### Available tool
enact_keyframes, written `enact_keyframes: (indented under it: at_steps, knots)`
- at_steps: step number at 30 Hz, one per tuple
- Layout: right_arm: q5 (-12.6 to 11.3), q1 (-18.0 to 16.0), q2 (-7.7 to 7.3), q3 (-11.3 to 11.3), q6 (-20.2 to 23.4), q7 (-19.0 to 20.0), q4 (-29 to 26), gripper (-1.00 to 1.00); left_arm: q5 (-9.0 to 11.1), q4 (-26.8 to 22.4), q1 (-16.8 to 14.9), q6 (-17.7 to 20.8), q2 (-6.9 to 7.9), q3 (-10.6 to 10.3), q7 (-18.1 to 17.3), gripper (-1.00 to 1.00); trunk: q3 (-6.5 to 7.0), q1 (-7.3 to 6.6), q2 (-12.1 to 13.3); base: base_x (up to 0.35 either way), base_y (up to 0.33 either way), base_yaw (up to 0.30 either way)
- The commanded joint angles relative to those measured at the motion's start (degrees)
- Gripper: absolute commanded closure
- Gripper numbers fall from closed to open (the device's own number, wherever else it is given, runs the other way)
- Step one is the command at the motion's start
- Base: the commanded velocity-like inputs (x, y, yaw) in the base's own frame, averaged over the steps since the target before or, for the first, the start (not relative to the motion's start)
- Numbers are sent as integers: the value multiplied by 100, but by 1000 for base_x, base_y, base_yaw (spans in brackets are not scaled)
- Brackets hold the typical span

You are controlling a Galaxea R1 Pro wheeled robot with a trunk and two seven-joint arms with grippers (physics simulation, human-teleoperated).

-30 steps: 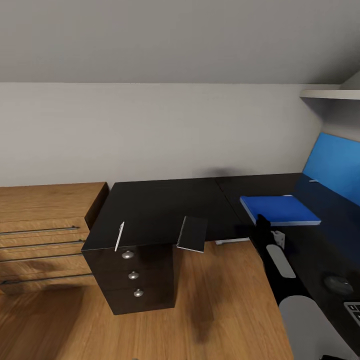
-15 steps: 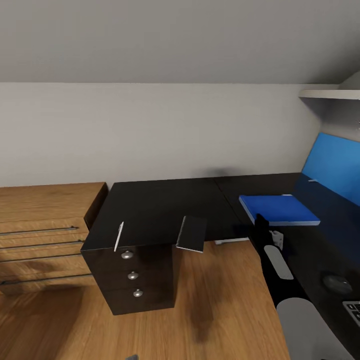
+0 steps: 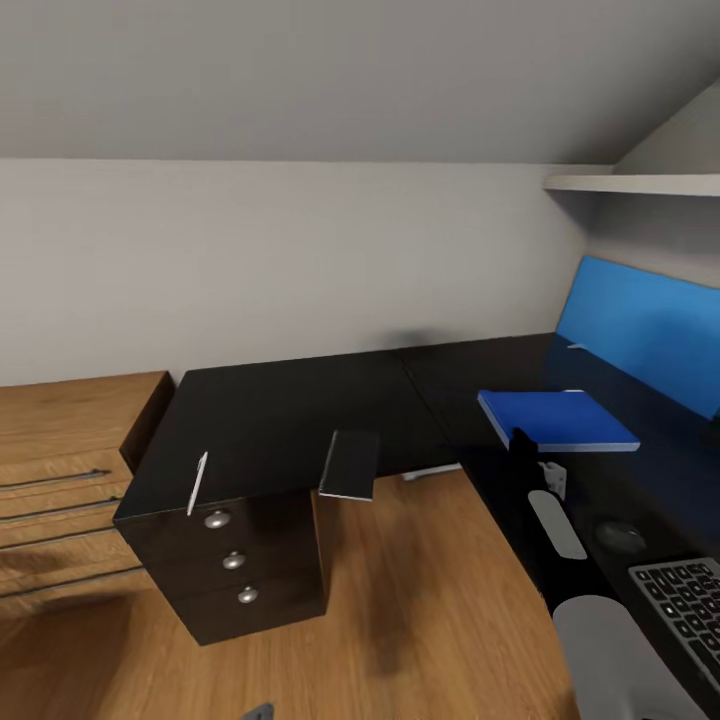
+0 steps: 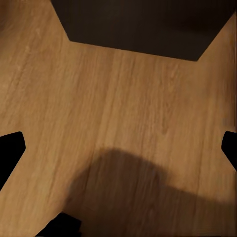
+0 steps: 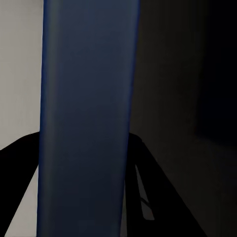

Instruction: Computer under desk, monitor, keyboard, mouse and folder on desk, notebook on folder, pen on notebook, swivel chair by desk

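Note:
The bright blue folder [image 3: 560, 420] sits just over the right wing of the black desk [image 3: 300, 410], and my right gripper [image 3: 521, 438] is shut on its near left edge. In the right wrist view the folder [image 5: 86, 98] runs as a blue band between the dark fingers [image 5: 148, 168]. The dark grey notebook [image 3: 350, 465] overhangs the desk's front edge on the left wing. The white pen [image 3: 197, 483] lies at that edge too. The mouse [image 3: 620, 535] and keyboard [image 3: 688, 600] lie on the right wing. My left gripper [image 4: 118, 148] hangs open over the wooden floor.
A black drawer unit [image 3: 235, 565] stands under the desk's left end, with a light wooden drawer chest [image 3: 60, 470] beside it. A blue back panel [image 3: 640, 325] and a white shelf [image 3: 630, 184] line the right wall. Wooden floor [image 3: 410, 600] lies between the desk's wings.
The camera has turned right, so the desk, notebook and pen sit further left in the picture and more keyboard shows. The folder has stayed with my right gripper.

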Motion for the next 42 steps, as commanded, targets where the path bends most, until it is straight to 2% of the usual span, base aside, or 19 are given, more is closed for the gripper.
enact_keyframes:
  at_steps: [1,13,23,28,37,42]
  knots:
    - [-52,-2,-3,10,-24,-19,-8,100,60,-2,-7,-41,5,-35,28,-100,-9,0,-3,0,0,-244]
    - [-32,-2,-16,12,-19,-24,-8,100,60,-17,-7,-55,5,-30,54,-100,-27,0,-3,0,0,-84]
    - [-32,-2,-53,-4,437,-362,-8,100,60,-19,-7,-54,1,-38,71,-100,-207,219,-404,0,0,-1]
    - [-49,-2,-120,-17,489,-455,-8,100,60,-19,-7,-50,-1,-38,72,-100,-297,329,-604,0,0,0]
    - [-52,-2,-136,-13,497,-571,-8,100,60,-19,-7,-50,-2,-38,72,-100,-458,527,-965,0,0,0]
    - [-52,-2,-135,-13,497,-598,-8,100,60,-19,-7,-50,-2,-38,63,-100,-458,527,-965,0,0,0]
